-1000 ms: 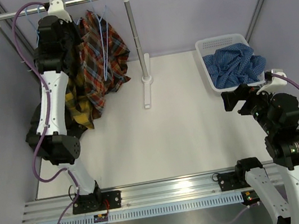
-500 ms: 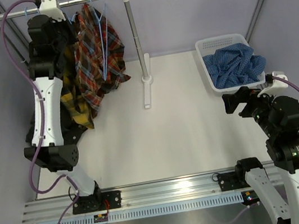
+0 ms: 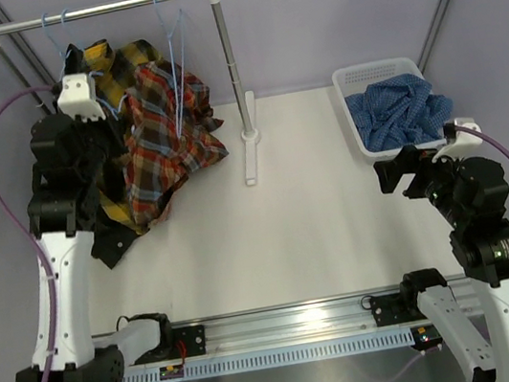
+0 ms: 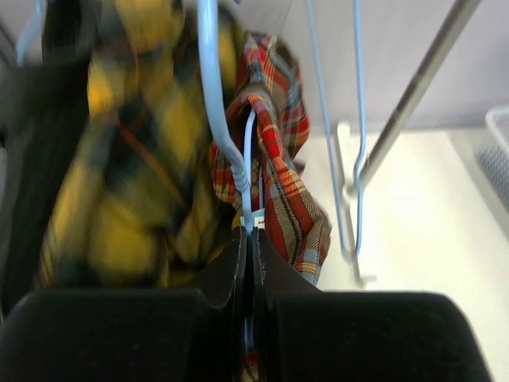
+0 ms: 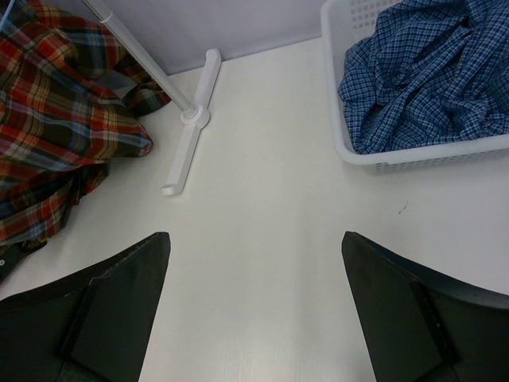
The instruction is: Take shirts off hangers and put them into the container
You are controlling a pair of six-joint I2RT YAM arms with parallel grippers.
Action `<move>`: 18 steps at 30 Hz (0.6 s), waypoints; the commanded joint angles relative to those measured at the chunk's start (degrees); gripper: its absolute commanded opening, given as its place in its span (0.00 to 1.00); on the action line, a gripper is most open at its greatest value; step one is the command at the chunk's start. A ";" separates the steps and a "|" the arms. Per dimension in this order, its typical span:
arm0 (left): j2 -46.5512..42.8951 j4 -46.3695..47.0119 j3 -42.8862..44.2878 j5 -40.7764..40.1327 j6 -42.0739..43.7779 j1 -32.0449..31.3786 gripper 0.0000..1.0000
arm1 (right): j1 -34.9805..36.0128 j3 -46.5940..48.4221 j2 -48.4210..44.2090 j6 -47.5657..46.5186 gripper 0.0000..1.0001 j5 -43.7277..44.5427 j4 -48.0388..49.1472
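My left gripper [image 3: 108, 104] is shut on the thin wire of a light-blue hanger [image 4: 225, 151], below the rail. From that hanger hangs the red-orange-navy plaid shirt [image 3: 161, 140] [image 4: 282, 163]. Just behind and to its left is the yellow-black plaid shirt [image 3: 106, 59] [image 4: 131, 171], with black cloth [image 3: 110, 245] drooping to the table beneath. An empty hanger [image 3: 178, 60] [image 4: 355, 119] dangles from the rail. The blue small-check shirt [image 3: 403, 109] [image 5: 425, 72] lies in the white container [image 3: 380, 68] [image 5: 332, 87]. My right gripper [image 3: 393, 173] [image 5: 254, 270] is open over bare table, near the container.
The white-and-metal rail [image 3: 109, 8] spans the back left. Its post [image 3: 230, 59] stands on a white foot [image 3: 249, 158] [image 5: 189, 147] mid-table. Two hanger hooks [image 3: 56, 27] hang at the rail's left end. Grey walls close off the back and sides.
My left arm has moved level from the rail towards the near side, gripper closed on the hanger. The red plaid shirt has come nearer too. The right arm has barely shifted.
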 commanded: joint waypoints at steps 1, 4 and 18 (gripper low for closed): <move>-10.15 -2.66 -7.49 -0.64 -0.09 0.11 0.00 | 1.36 2.28 2.93 -0.37 0.99 -3.01 1.84; -16.64 -5.65 -14.42 2.68 -0.80 0.11 0.00 | 3.21 3.68 5.83 -0.11 1.00 -4.06 3.85; -24.06 -19.45 -21.38 18.43 11.15 -6.39 0.00 | 9.28 14.67 20.51 -0.99 0.99 -9.86 5.62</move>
